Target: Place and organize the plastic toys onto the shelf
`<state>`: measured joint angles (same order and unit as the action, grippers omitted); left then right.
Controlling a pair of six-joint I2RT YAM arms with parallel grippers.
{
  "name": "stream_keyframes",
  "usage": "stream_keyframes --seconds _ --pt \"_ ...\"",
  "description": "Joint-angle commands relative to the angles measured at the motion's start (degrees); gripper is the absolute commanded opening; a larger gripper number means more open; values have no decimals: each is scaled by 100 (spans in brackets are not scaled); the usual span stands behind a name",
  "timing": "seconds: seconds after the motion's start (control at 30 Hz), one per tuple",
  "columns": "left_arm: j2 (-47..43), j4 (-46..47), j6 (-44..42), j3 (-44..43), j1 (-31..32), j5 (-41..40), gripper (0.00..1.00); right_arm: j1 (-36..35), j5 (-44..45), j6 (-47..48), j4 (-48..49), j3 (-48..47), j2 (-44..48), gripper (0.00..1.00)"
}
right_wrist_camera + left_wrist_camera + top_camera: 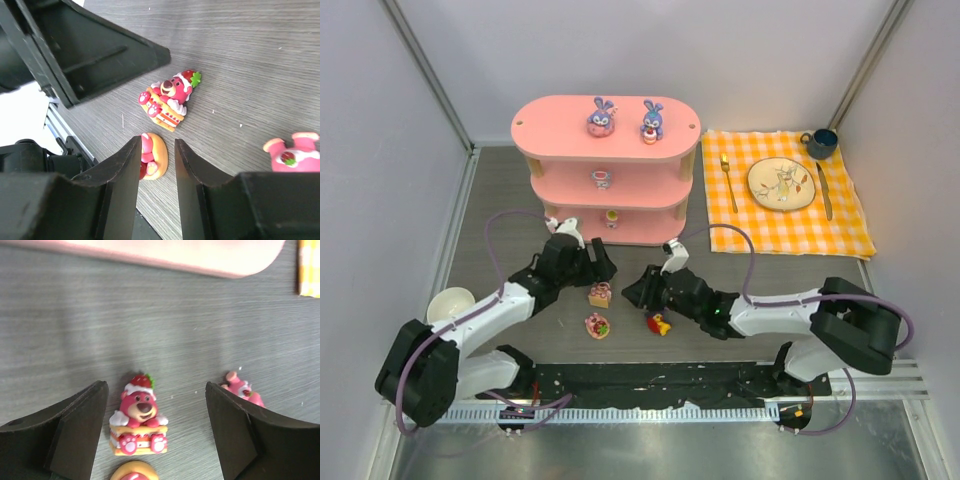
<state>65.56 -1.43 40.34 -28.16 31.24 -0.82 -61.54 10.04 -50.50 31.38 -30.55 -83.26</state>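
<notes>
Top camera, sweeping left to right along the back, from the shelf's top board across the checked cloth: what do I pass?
Left bunny figurine → right bunny figurine → fork → plate → knife. The blue mug overlaps the knife's column, so it is left out.

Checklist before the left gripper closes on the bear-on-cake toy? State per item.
1. Left gripper open: ok, its fingers stand wide on either side of the bear-on-cake toy.
2. Toy centred: not ok, it sits close to one finger.
3. Fingers down at toy height: not ok, they are still above it.
4. Neighbours clear: not ok, a pink toy lies right by the other finger, and a round toy is just in front.
5. Right gripper out of the way: not ok, it is close beside the same toys.
6. Shelf has room: ok, each board shows bare space.
</notes>
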Motion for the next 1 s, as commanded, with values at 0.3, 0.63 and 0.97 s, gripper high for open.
stream_keyframes --seconds 0.3,0.63,0.97 --pt "1379 -3143 -1511 -2711 22 310 77 89 1140 163 -1923 752 3040 40" --pt "2443 -4197 -1748 -3537 320 223 77 125 1465 181 -2865 1050 4336 42" --pt "2322 -4331 -1424 -3407 602 -243 77 125 1492 23 -2953 1323 4705 42"
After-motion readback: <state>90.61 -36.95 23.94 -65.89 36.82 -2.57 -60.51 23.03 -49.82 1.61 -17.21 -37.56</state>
